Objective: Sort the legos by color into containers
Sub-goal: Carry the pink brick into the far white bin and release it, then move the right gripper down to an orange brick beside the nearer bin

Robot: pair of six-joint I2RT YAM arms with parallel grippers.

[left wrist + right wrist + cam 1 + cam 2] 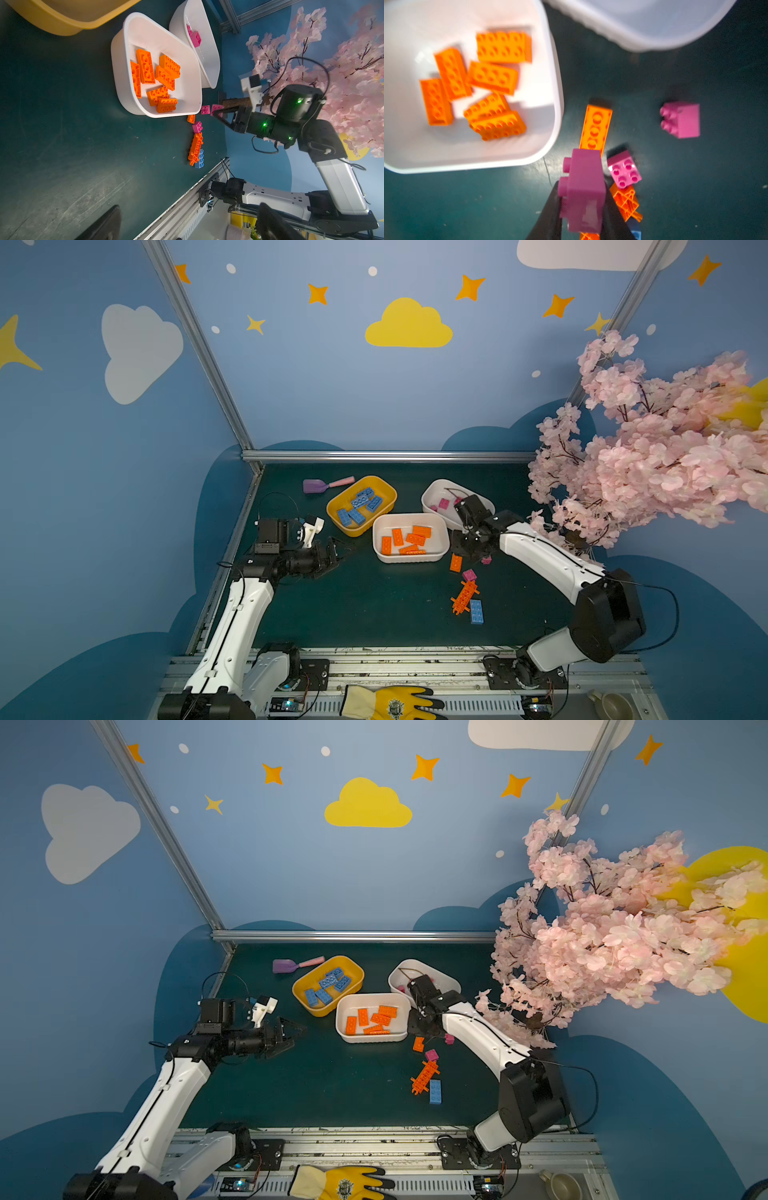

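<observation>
Toward the worktop's [374, 614] right edge, beside the white plastic tub [442, 537] of orange bricks [415, 538], the right hand [581, 209] clenched a magenta-pink studded brick [584, 187], while the left hand [340, 556] hung open near the left edge.

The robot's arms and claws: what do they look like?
The left arm and right arm have smooth white shells linked by chunky black joints. Thin black cables loop along them, and small green lights glow on the right one. The left claw and right claw are black, each with two tapered fingers and a white camera mount behind it.
</observation>
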